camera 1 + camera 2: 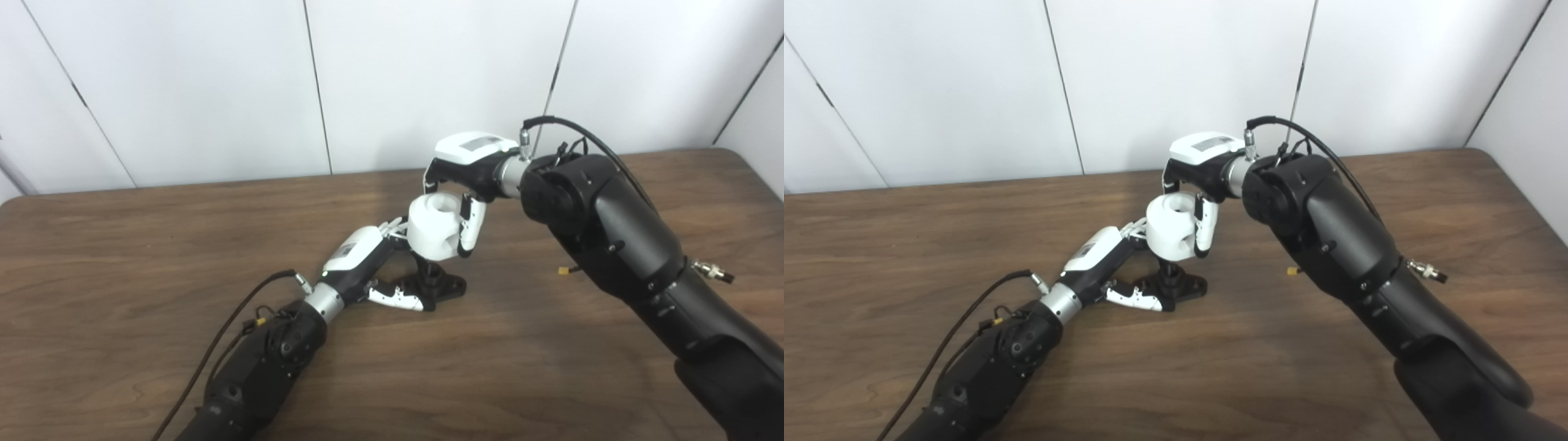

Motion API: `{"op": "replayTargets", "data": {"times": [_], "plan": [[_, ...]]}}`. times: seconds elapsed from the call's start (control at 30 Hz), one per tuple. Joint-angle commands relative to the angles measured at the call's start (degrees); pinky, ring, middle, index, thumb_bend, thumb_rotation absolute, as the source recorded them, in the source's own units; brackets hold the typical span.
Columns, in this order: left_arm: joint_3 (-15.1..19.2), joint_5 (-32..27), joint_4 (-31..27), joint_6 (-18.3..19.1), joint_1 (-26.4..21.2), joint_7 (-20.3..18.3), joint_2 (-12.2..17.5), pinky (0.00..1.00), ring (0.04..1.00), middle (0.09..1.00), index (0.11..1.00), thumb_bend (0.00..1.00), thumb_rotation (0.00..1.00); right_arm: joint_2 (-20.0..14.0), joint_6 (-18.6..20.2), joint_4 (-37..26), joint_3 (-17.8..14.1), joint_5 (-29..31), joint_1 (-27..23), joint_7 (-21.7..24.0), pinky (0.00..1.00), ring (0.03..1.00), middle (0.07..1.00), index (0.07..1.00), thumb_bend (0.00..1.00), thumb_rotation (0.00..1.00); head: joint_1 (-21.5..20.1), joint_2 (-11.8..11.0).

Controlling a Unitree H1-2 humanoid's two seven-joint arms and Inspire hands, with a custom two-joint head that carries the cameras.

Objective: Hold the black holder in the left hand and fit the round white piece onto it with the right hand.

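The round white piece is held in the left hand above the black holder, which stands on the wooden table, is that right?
Not quite. The round white piece is held in the right hand, not the left, as the left eye view shows. The left hand grips the black holder, which stands on the wooden table.

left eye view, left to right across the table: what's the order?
Left hand → black holder → right hand. The round white piece sits above the holder's post, between the two hands and overlapping both, so I leave it out of the order.
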Motion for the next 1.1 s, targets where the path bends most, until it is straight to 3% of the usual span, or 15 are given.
{"op": "replayTargets", "data": {"times": [0.0,0.37,0.8,1.07], "plan": [[-1.7,1.0,4.0,2.9,4.4,-3.1,-0.3,1.0,1.0,0.941,0.481,0.52,0.06,0.4,0.6,-2.6,-1.3,-0.5,-3.1,-0.4,0.71,0.816,0.771,0.485,0.52,0.14,0.0,0.1],[-1.8,1.1,4.3,2.7,4.3,-3.0,-0.4,0.99,1.0,0.936,0.481,0.52,0.06,1.0,-0.2,-4.8,-0.1,-1.4,-1.1,0.8,0.66,0.787,0.747,0.484,0.52,0.14,-0.1,0.4],[-1.3,0.4,3.4,3.1,4.5,-3.5,0.1,0.99,1.0,0.943,0.481,0.52,0.06,0.0,-1.1,-4.0,-0.5,-0.8,-0.1,2.8,0.69,0.824,0.786,0.486,0.52,0.14,-0.7,1.2],[-1.1,0.4,2.6,3.1,4.6,-3.8,0.3,0.93,1.0,0.941,0.481,0.52,0.06,-0.1,-0.9,-3.6,-1.4,0.2,0.6,1.9,0.75,0.827,0.777,0.484,0.52,0.14,-0.9,1.3]]}}
